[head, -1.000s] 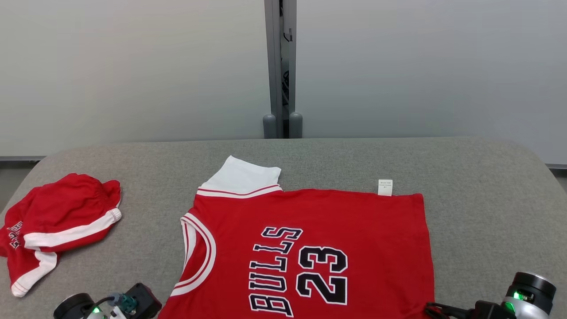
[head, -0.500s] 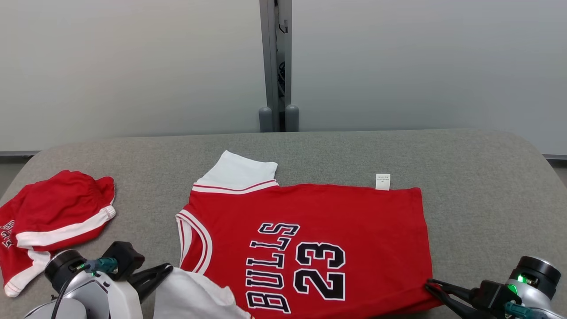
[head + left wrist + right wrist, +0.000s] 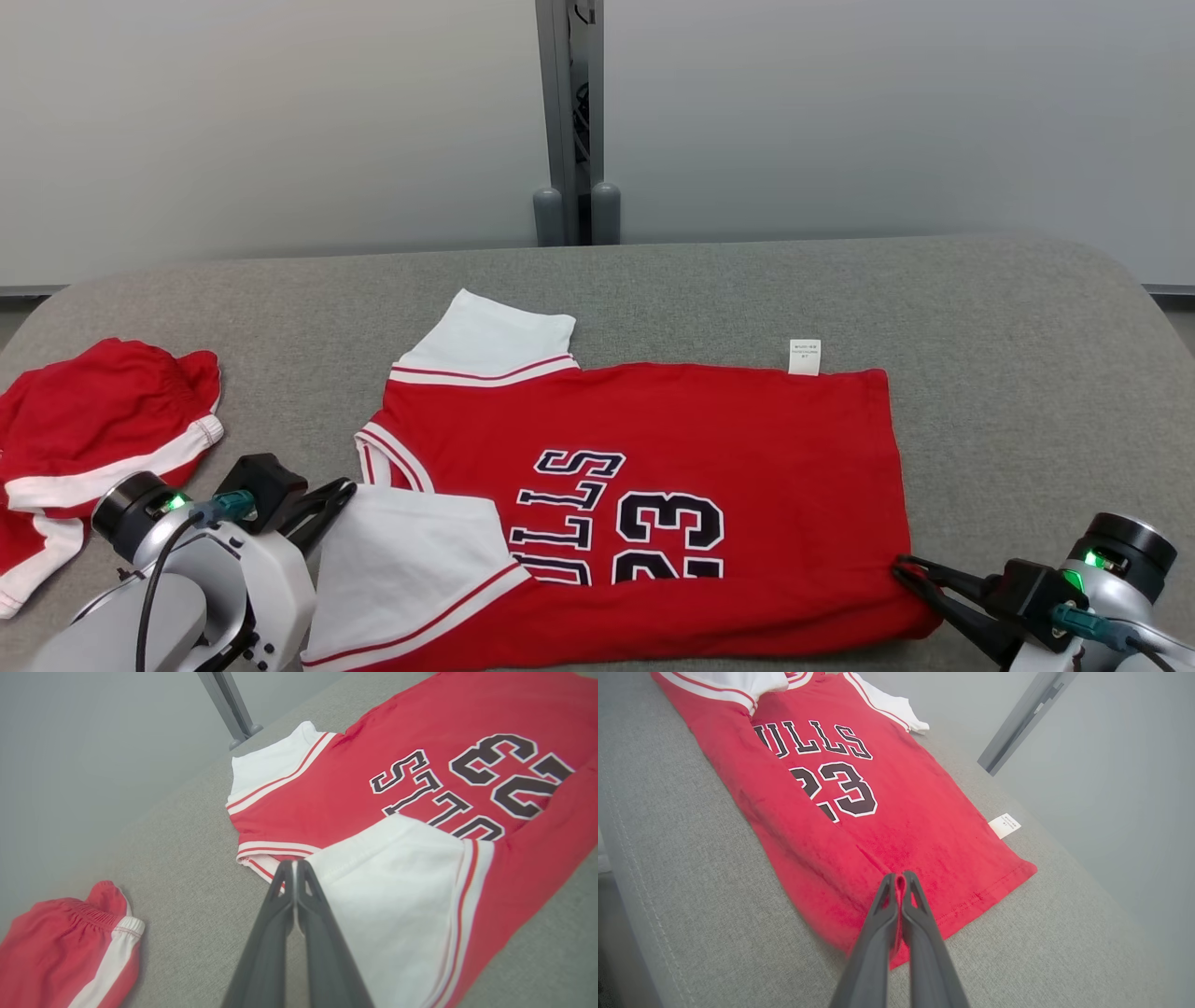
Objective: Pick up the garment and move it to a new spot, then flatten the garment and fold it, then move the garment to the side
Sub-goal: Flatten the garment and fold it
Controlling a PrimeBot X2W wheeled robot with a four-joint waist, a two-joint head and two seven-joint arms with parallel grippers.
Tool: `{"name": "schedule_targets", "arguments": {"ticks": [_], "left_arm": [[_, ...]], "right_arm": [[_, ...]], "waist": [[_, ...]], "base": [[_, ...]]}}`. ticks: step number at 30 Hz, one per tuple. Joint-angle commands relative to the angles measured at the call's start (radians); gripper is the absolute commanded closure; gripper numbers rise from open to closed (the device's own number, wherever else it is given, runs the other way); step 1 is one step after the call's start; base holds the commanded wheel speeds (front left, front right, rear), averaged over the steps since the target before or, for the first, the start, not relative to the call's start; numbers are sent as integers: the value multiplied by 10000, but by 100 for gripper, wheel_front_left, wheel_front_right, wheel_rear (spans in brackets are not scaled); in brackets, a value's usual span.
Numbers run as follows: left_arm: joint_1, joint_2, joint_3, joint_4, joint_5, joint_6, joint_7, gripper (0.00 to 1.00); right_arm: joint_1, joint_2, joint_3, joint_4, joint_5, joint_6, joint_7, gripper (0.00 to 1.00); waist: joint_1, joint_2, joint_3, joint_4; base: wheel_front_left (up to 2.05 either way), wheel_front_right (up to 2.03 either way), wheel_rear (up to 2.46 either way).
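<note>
Jersey (image 3: 709,420) lies mid-table (image 3: 1027,373). Most of it is spread flat, neck end to the left, hem end to the right. A small tag (image 3: 804,357) pokes out at the far edge. The near long edge is turned up and over toward the far side: a red strip w/ the white near sleeve (image 3: 411,560) covers the bottom of the "BULLS 23" print.

L gripper (image 3: 342,490), near-left, has its fingers pressed together on the corner of that white sleeve. Its wrist view shows the tips right at the cloth edge. R gripper (image 3: 904,569), near-right, is also closed tight, w/ red cloth of the near hem corner caught between the tips. So both hold the jersey, one at each end of the turned-over edge.

Progress, as I read it:
- **Pick-up & re-place:** look done.
- **Flattening:** looks done; the far half is smooth, no big wrinkles.
- **Fold:** underway, prob. the first lengthwise one, only part way. The flap reaches the lower part of the print and hasn't met the far edge.

Left to do: lay both corners down short of the far edge, let go, likely another fold across, then shift the bundle to the side.

Red shorts (image 3: 103,439) sit crumpled at the left of the table, well apart from the jersey. That side is partly taken, so the right looks the freer spot.
</note>
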Motion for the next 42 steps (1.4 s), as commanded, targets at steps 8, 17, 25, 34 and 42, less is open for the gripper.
{"name": "schedule_targets", "arguments": {"ticks": [8,17,25,34,42], "left_arm": [[-563,-571,-58,913,492,243,-403,100],[-836,-1066,-95,1673,741,277,-629,100],[-1178,-1310,-63,2258,848,385,-721,100],[-1413,-1600,-115,2776,916,201,-745,100],[-1586,-1850,-169,3320,960,125,-752,100]], "right_arm": [[-228,107,98,263,32,-2,-3,100],[-454,250,73,435,21,-2,-3,100],[-784,324,-34,615,-92,-2,-3,100],[-980,429,-24,807,-124,-2,-3,100],[-1095,588,-166,977,-68,-2,-4,100]], "waist": [[0,0,264,-59],[0,0,555,-132],[0,0,965,-102],[0,0,1297,-54],[0,0,1496,0]], "base": [[0,0,0],[0,0,0],[0,0,0],[0,0,0],[0,0,0]]}}
